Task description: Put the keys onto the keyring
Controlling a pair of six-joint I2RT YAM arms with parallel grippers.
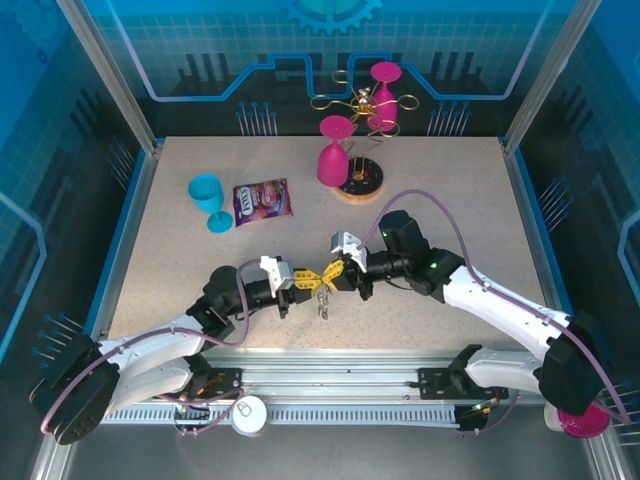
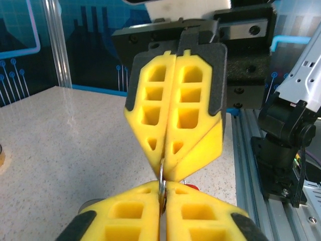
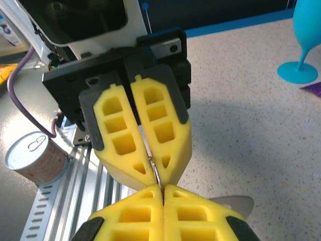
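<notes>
Well above the tabletop, in the lower middle of the top view, the left gripper and right gripper are met tip to tip. Both pairs of fingers are pressed together on a thin wire ring of the keyring, the rest of which is hung below them. A red sliver just right of it is probably the key. The ring is best held steady by one side while the wire is parted gently by the other, so that nothing is bent. On the purple pouch a white logo is seen, too small to be read.
</notes>
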